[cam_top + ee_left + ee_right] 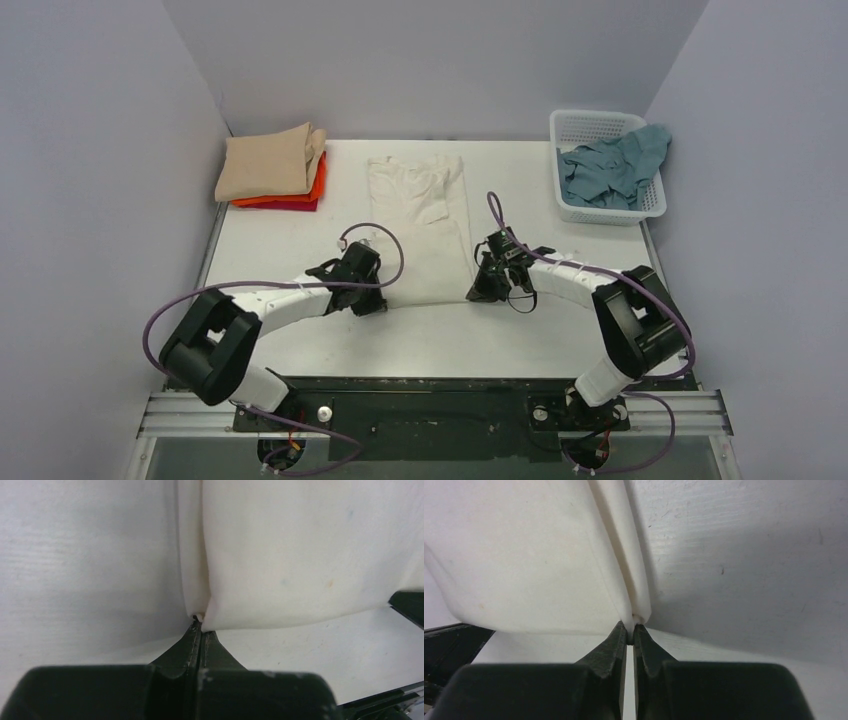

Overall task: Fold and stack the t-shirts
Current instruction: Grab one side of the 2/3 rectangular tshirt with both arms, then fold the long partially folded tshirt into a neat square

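A cream-white t-shirt (425,215) lies as a long narrow strip down the middle of the table. My left gripper (378,297) is shut on its near left corner, and the pinched cloth (200,612) shows at the fingertips in the left wrist view. My right gripper (478,290) is shut on its near right corner, with the pinched cloth (636,615) at the fingertips in the right wrist view. A folded stack sits at the back left: tan shirt (265,165) on top, orange (312,185) and red (295,206) beneath. A teal-blue shirt (612,170) lies crumpled in the basket.
A white lattice basket (600,125) stands at the back right corner. Grey walls close in the table on the left, back and right. Purple cables loop from both arms over the near part of the table (440,335).
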Robot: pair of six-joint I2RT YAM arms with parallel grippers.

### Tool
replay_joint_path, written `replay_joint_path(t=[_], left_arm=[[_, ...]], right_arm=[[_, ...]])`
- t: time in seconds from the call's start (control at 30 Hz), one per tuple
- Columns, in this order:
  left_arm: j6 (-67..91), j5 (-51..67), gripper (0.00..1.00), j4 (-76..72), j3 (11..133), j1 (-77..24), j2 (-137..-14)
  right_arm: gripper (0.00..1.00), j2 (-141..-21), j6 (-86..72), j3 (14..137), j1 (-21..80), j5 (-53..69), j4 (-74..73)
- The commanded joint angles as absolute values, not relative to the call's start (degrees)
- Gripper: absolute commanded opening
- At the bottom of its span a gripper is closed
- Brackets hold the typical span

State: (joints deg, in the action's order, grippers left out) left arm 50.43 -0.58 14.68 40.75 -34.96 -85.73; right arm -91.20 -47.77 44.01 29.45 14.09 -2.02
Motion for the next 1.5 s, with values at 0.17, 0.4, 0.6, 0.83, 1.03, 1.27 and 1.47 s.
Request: replay_joint_path(t=[0.17,0.4,0.6,0.83,1.03,1.27,1.47], left_arm=[[49.07,-6.25,0.00,14.48,30.84,-39.79,-70.50],[57.76,-10.78,0.00,27.50,26.72,-49.72,-54.99],[59.84,-10.74,0.00,28.35,27.00,-52.54,-42.74],[53.35,-17.59,0.00,24.41,37.90,-51.31,-48.74],[46.67,-12.53,0.00,20.03,47.99,-38.40,-58.63],[40.60,-7.62,0.00,17.25,57.45,-30.97,-68.07],[38.07,-4.30,0.00,14.34,62.61,-25.92,-75.24]], right_arm=[[0.00,-80.68,-47.33,40.68,34.76,15.99,-9.43],[0.00,-70.13,-53.09,34.89,42.19,15.27,-13.55],[0.00,-62.63,-54.15,35.32,44.29,12.92,-16.91],[0.00,-63.32,-48.92,47.11,39.78,9.79,-19.32],[0.00,-68.70,-45.60,57.20,32.24,11.43,-18.99],[0.00,-78.42,-43.70,68.74,26.42,14.83,-17.76],[0.00,-86.16,-42.91,76.04,23.85,18.08,-16.95]])
